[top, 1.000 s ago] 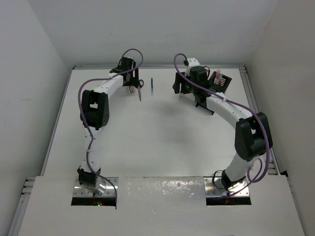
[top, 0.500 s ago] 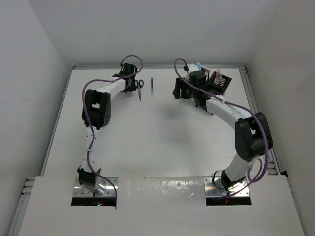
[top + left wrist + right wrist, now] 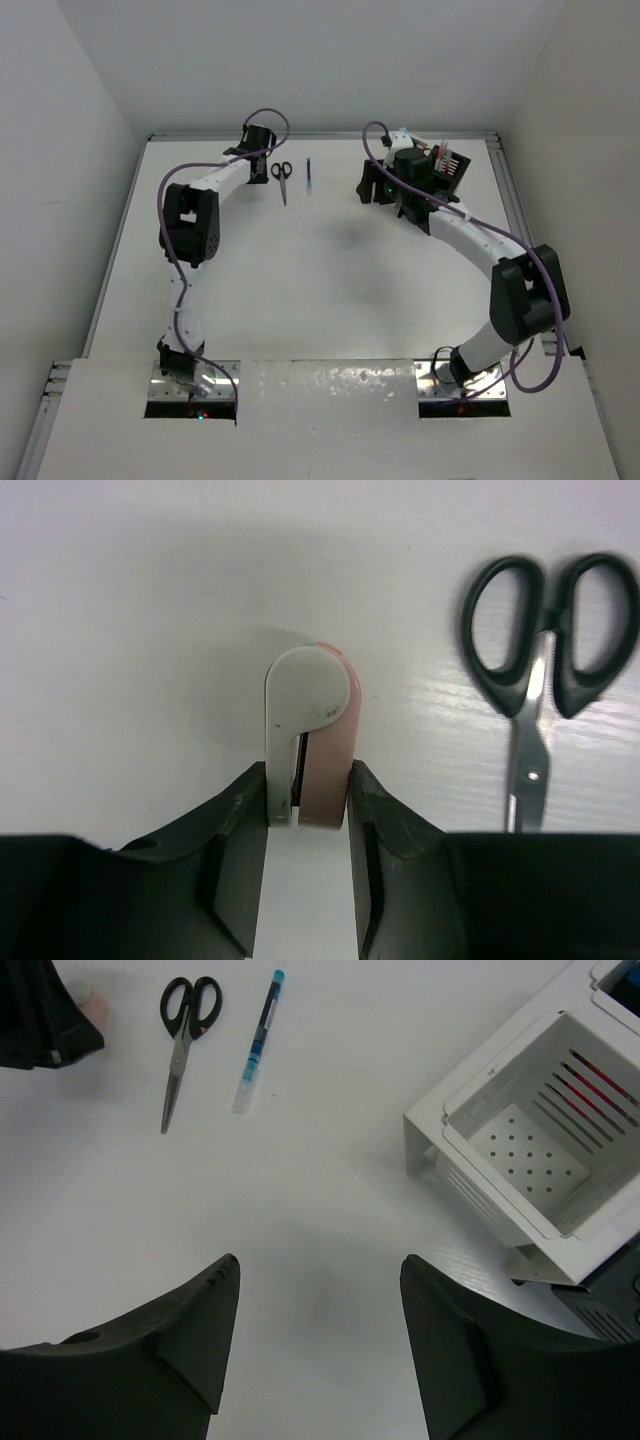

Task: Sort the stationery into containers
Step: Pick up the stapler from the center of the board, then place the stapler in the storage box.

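Note:
A small white and pink rounded piece (image 3: 305,730) lies on the table at the far left. My left gripper (image 3: 308,780) is shut on its near end, one jaw against each side. Black-handled scissors (image 3: 545,680) lie just to the right of it, also seen in the top view (image 3: 283,175). A blue pen (image 3: 309,177) lies right of the scissors. My right gripper (image 3: 318,1265) hangs open and empty over bare table, left of the white container (image 3: 530,1160). The black container (image 3: 447,163) adjoins it and holds pink and red pens.
The white container's nearest compartment has a perforated floor, and red pens (image 3: 590,1075) show through its slats. The table's back wall runs close behind the left gripper (image 3: 262,165). Scissors (image 3: 180,1040) and pen (image 3: 258,1040) lie side by side.
My left gripper has closed from wide open onto the white and pink piece. The right arm has shifted slightly right, its jaws unchanged.

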